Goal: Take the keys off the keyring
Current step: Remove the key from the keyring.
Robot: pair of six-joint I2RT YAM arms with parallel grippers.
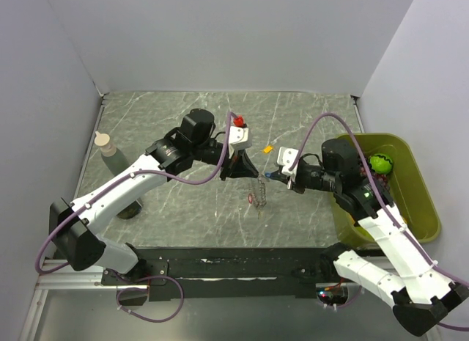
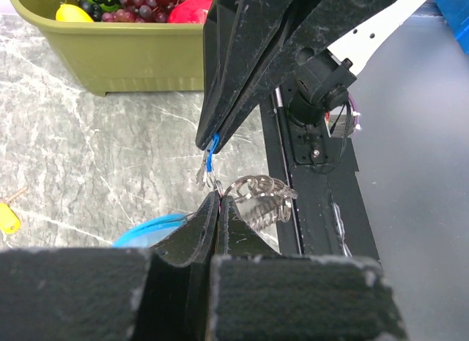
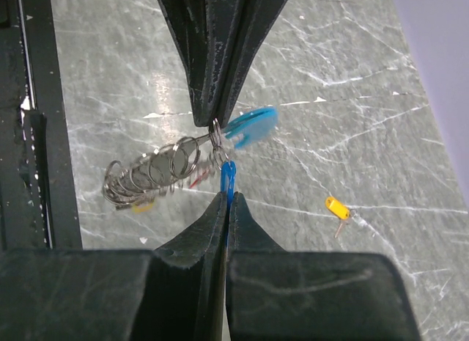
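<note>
**Position.** The keyring (image 3: 146, 176) hangs clear of the table (image 1: 183, 114), between the two grippers and near the table's middle. The left gripper (image 2: 220, 203) is clamped tight on a link at one end of the keyring. The right gripper (image 3: 228, 198) is clamped on the blue key (image 3: 228, 178), which is threaded on that same end. The two sets of fingertips are just beside each other. The light-blue strip (image 3: 253, 125) hangs at the same end, beside the left fingertips. The orange key (image 3: 337, 207) lies apart on the table, off the ring.

**Handling.** The keyring is judged light and floppy. Its free links sag in a bunch and offer no resistance, so only the pinched link is steady. The metal is thin and smooth, and likely slippery; grip flat across the wire, close to the key. The blue key is small and stiff. Hold it by its body, leaving the eye free to slide along the wire. Pull slowly: a jerk could tear either grip loose
</note>
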